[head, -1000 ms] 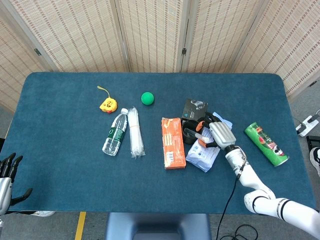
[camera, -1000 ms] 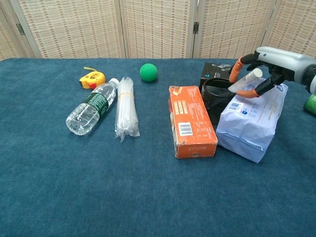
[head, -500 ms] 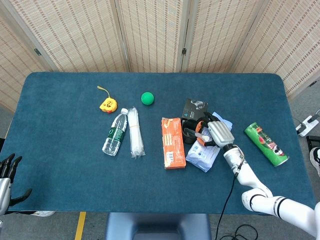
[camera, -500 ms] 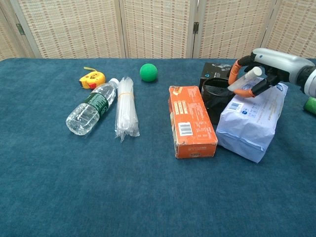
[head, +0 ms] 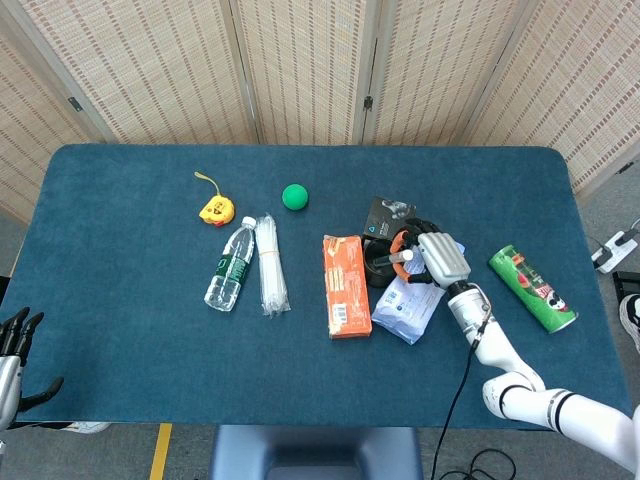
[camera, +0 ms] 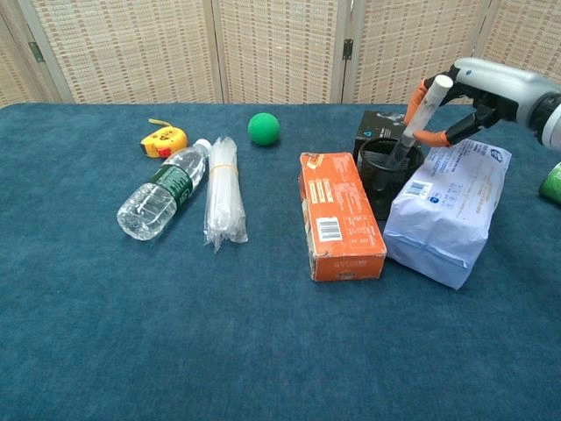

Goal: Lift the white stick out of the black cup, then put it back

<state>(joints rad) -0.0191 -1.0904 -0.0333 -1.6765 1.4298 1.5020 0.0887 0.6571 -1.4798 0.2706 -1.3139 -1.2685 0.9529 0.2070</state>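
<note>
The black cup [camera: 382, 178] stands between an orange box and a white packet; it also shows in the head view as the black cup [head: 379, 265]. The white stick [camera: 422, 112] leans steeply, its lower end inside the cup's mouth and its top up to the right. My right hand [camera: 478, 90] pinches the stick near its upper end with orange-tipped fingers. From above, the right hand [head: 441, 258] hovers just right of the cup with the stick [head: 405, 256] in it. My left hand [head: 14, 345] hangs off the table's near left corner, fingers apart, holding nothing.
An orange box [camera: 339, 213] lies left of the cup, a white packet [camera: 447, 209] right of it, a black box [head: 390, 214] behind. A green can [head: 532, 288] lies far right. A green ball [camera: 263, 128], yellow tape measure [camera: 164, 139], water bottle [camera: 164, 191] and plastic bundle [camera: 223, 188] lie left.
The right hand has risen and turned, tipping the white stick from a low slant to a steep lean with its lower end in the cup. The left hand has stayed put.
</note>
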